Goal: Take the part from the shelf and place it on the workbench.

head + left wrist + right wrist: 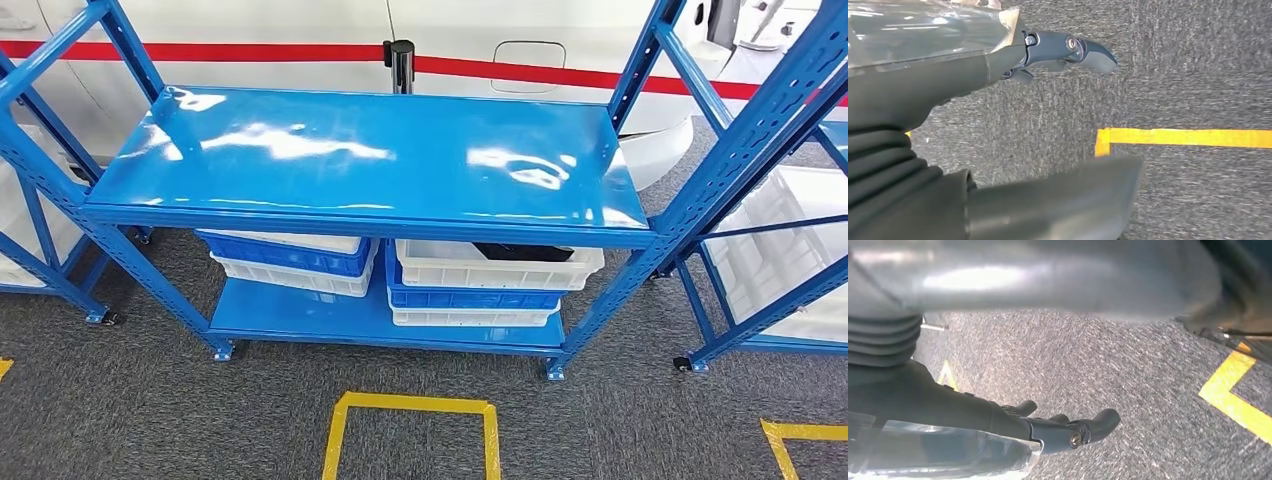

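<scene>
Dark part (523, 252) lying in upper white crate (497, 266) on lower level of blue shelf (380, 160), right stack.

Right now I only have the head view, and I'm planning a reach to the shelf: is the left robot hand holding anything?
Observer: No. The left robot hand holds nothing; its fingers are apart above the grey carpet.
Operator: And the right one?
Observer: The right robot hand holds nothing either. It hangs over the carpet, near a yellow tape line.
</scene>
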